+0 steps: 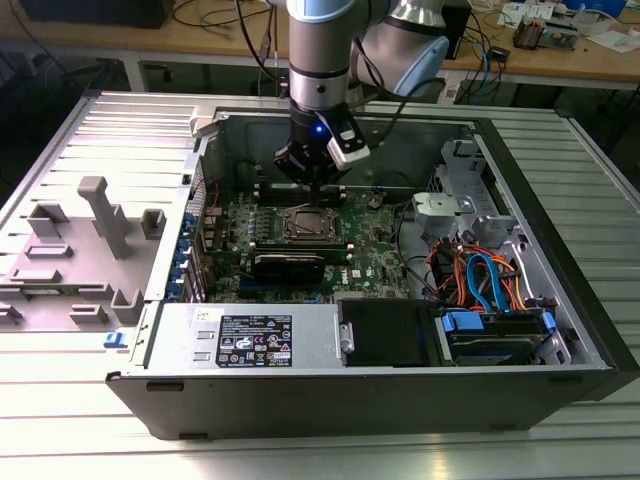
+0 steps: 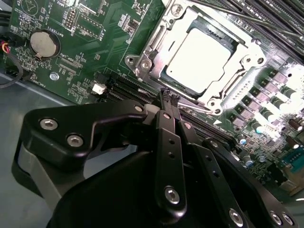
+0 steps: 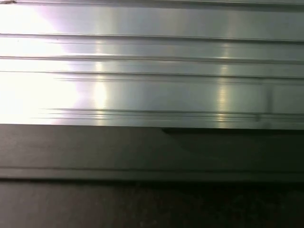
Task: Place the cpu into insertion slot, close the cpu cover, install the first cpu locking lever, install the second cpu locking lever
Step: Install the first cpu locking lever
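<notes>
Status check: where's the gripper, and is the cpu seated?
Gripper shut, empty, beside the insertion slot. Cpu seated, cpu cover closed over it.

Matt black metal on the gripper [image 2: 169,96], the cpu [image 2: 202,57] dull silver-grey and smooth, its cpu cover [image 2: 156,50] bright bare metal, green board [image 2: 90,35] glossy

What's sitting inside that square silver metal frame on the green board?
A flat, dull silver-grey square chip lies inside the silver metal frame, showing through its window. The socket beneath the chip is covered, so its contacts cannot be seen. The black gripper is beside it, shut.
</notes>
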Available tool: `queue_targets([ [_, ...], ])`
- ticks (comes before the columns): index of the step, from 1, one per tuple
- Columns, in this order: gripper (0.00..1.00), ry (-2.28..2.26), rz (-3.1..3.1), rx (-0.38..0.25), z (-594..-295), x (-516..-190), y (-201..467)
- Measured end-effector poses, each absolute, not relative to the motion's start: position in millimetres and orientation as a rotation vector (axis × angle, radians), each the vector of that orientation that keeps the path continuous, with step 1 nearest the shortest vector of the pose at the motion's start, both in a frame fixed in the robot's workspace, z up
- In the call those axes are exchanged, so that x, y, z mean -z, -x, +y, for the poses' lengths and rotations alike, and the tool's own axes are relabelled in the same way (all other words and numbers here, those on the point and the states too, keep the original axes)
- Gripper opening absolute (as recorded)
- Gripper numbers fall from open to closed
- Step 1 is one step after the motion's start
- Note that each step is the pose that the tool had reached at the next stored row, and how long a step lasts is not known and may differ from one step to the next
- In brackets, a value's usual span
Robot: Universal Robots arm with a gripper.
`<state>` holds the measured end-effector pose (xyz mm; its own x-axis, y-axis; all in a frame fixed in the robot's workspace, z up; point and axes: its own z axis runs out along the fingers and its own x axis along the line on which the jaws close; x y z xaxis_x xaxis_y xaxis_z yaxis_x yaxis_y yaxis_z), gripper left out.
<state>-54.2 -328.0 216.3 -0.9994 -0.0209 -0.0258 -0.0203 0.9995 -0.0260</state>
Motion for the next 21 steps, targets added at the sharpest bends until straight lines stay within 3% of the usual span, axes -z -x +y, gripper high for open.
queue_targets([
  [21, 0.11, 0.032, 3.115, 0.041, -328.1, -207.2, 48.9],
])
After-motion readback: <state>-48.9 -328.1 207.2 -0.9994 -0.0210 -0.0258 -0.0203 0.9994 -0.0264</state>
